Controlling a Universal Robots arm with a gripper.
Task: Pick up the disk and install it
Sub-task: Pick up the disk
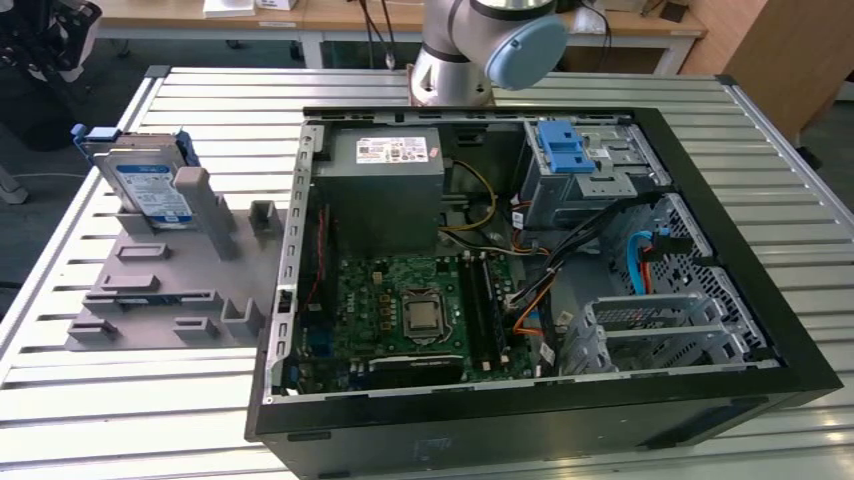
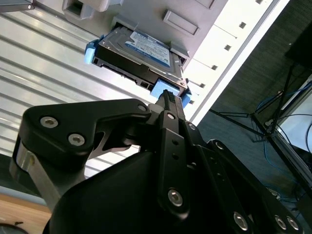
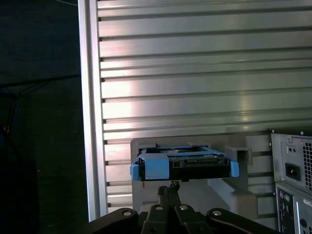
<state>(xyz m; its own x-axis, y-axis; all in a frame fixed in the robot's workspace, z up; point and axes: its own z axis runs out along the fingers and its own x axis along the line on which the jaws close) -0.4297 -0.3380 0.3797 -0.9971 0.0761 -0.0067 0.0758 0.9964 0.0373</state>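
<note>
Here, in both wrist views, the gripper (image 3: 171, 186) had its fingertips drawn together with nothing between them. The disk (image 3: 187, 164) lay straight ahead of the tips, near but not touching, one blue-railed end turned toward them. In the exterior view the disk (image 1: 144, 185) stood on edge, slightly tilted, in a slot of the grey fixture (image 1: 174, 290) on the slatted aluminium table (image 1: 134, 420), to the exterior view's left of the open computer case (image 1: 534, 432).
</note>
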